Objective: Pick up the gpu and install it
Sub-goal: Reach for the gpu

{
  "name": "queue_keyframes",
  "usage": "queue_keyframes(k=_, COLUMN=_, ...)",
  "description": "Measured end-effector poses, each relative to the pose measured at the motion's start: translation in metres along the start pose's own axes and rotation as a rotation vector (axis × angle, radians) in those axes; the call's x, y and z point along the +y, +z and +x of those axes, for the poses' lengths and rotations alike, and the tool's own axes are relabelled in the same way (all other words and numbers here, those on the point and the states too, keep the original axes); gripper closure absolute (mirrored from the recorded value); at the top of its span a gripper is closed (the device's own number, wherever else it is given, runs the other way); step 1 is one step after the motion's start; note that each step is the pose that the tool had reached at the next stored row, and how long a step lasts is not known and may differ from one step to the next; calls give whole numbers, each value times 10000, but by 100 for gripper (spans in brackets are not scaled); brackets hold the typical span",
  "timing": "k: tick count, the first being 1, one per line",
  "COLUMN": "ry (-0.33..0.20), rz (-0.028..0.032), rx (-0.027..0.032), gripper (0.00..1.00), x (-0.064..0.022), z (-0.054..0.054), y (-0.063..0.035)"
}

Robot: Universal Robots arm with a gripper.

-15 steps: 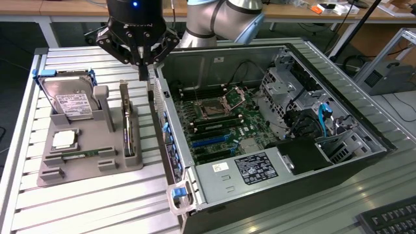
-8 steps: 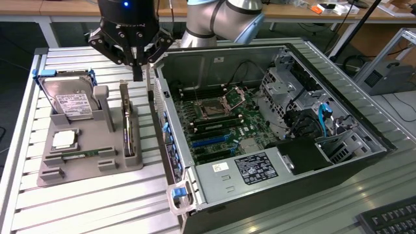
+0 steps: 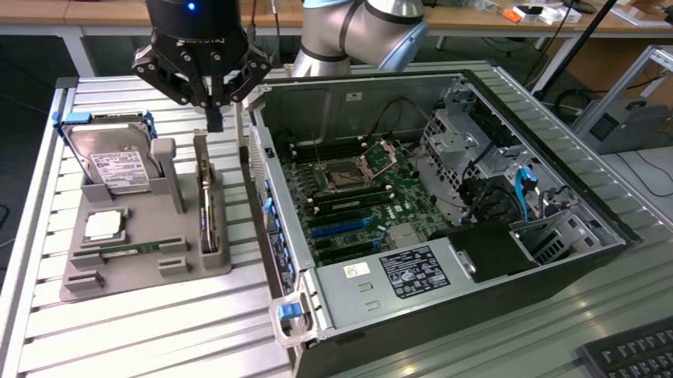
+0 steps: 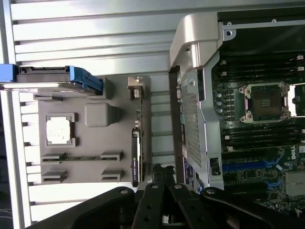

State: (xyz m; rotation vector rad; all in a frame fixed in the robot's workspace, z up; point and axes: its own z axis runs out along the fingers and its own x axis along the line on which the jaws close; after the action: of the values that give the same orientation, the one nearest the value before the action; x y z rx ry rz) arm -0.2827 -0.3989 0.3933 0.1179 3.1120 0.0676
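The robot's black claw [image 3: 214,118] [image 4: 159,171] hangs over a slatted metal table [image 3: 137,331] [image 4: 95,38], its two fingers pressed together with nothing between them. In the exterior view it hovers just above the far end of the gpu [image 3: 206,209] [image 4: 135,143], clear of the card and close to the outer wall of the computer case [image 3: 347,283] [image 4: 195,43].

The gpu stands on its long edge in a slot of a grey holder [image 3: 179,236] [image 4: 95,143], on the side of the holder nearest the case. Its silver end bracket sits at the end below the claw.

The same holder carries a hard drive [image 3: 116,167] [image 4: 47,76] with blue side rails, propped upright at the far end. A square processor chip [image 3: 104,225] [image 4: 59,130] lies flat in its own recess. A narrow green memory stick [image 3: 131,250] [image 4: 71,157] sits in a slot beside it.

The case lies on its side on the exterior view's right with the cover off, exposing the motherboard [image 3: 347,205] [image 4: 252,143] and its blue card slots [image 3: 336,228] [image 4: 243,167]. The silver-and-blue arm [image 3: 358,31] reaches in from behind the case. A keyboard [image 3: 631,354] shows at the near corner on the exterior view's right.
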Motion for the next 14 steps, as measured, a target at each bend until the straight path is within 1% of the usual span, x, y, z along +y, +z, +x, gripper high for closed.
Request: queue_keyframes(k=14, ry=0, rz=0, rx=0, gripper=89, x=-13, z=170, y=-4)
